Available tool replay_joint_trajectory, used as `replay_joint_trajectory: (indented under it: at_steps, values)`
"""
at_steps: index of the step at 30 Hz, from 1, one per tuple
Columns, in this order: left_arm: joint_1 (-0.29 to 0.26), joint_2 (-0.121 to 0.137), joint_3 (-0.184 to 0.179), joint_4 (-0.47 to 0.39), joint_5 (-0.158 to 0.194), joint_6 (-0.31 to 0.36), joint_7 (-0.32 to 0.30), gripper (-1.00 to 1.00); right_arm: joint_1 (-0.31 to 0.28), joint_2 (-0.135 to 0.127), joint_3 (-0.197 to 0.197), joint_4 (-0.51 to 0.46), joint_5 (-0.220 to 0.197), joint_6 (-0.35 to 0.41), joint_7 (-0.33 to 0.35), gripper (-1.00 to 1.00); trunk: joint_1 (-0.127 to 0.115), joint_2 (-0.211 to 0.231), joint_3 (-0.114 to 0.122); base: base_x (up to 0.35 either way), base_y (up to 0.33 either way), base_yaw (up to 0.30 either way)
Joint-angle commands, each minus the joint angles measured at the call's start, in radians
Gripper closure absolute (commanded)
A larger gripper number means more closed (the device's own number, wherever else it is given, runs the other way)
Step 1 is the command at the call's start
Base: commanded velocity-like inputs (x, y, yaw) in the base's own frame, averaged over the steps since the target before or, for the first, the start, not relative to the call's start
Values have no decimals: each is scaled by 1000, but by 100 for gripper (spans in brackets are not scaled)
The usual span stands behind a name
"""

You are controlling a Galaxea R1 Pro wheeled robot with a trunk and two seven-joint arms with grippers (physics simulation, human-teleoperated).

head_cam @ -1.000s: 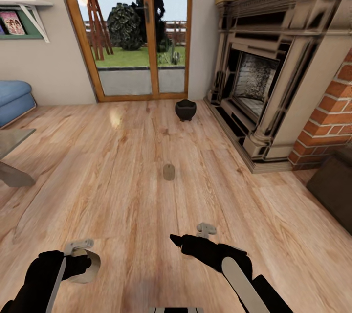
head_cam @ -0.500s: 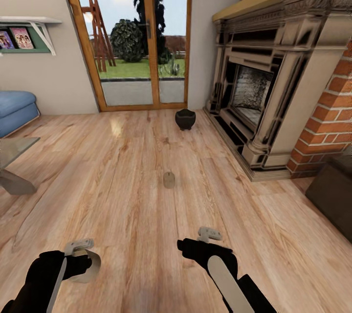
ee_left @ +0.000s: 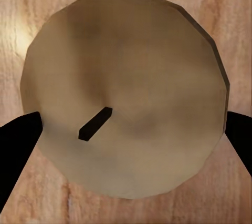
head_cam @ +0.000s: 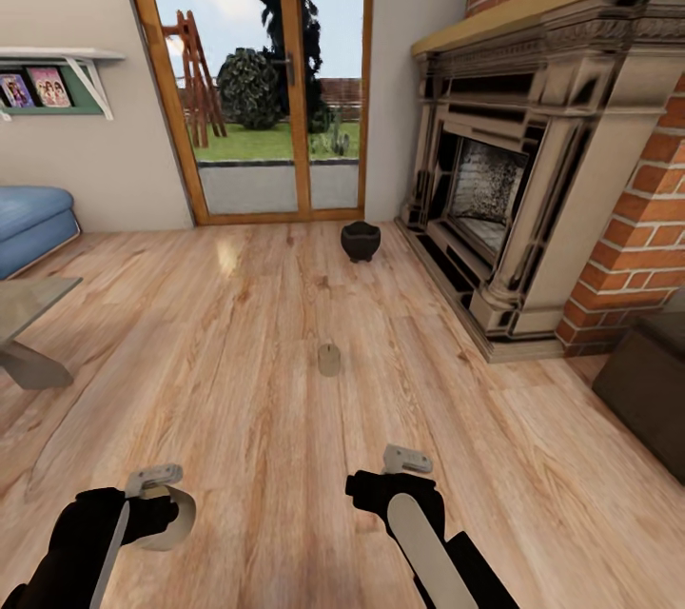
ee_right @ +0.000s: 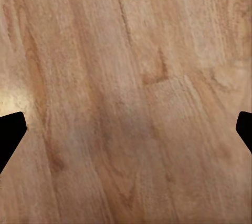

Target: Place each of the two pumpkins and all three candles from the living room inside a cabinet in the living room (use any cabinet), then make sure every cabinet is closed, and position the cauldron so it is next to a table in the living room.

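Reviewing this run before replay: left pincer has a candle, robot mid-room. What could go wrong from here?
1. The held candle sits between just the fingertips of the left pincer; it might slip in transit.
2. A second candle stands on the floor ahead; driving on could knock it over.
3. The cauldron sits near the fireplace, making approach tight.

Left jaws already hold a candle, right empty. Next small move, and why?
Probably roll forward toward the candle on the floor and lower the right gripper over it: its jaws stand open with nothing but floorboards between them, while the left gripper grips a held candle.
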Motion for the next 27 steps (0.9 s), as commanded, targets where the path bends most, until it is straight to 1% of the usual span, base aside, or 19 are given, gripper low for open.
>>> replay_joint_trajectory:
  at_steps: [1, 8, 13, 17, 20, 23, 27]
  values:
    - [0, 0, 0, 0, 0, -1, 0, 100, 0, 0, 0, 0, 0, 0, 0, -100, -4, 7, 3, 0, 0, 0]
    - [0, 0, -1, 1, 0, -2, 1, 100, 0, 1, 1, 3, -1, 0, 1, -100, -31, 56, 25, 0, 0, 0]
    - [0, 1, -3, 2, -1, -13, -2, 100, 0, 1, 1, 5, -1, 0, 1, -100, -31, 56, 25, 0, 0, 0]
    - [0, 2, -4, 8, 0, -85, -3, 100, 0, 2, 11, 5, 1, 0, 2, -100, -31, 56, 25, 0, 17, 0]
    - [0, 3, 0, 30, 1, -113, -1, 100, 0, 2, 36, 5, 4, -1, 1, -100, -31, 56, 25, 0, 174, 0]
    - [0, 3, 1, 44, 0, -122, 0, 100, 0, 2, 52, 5, 7, -3, 1, -100, -31, 56, 25, 0, 227, 0]
    - [0, 3, -3, 50, 0, -129, 1, 100, 1, 2, 59, 6, 10, -3, -1, -100, -31, 56, 25, 9, 69, 0]
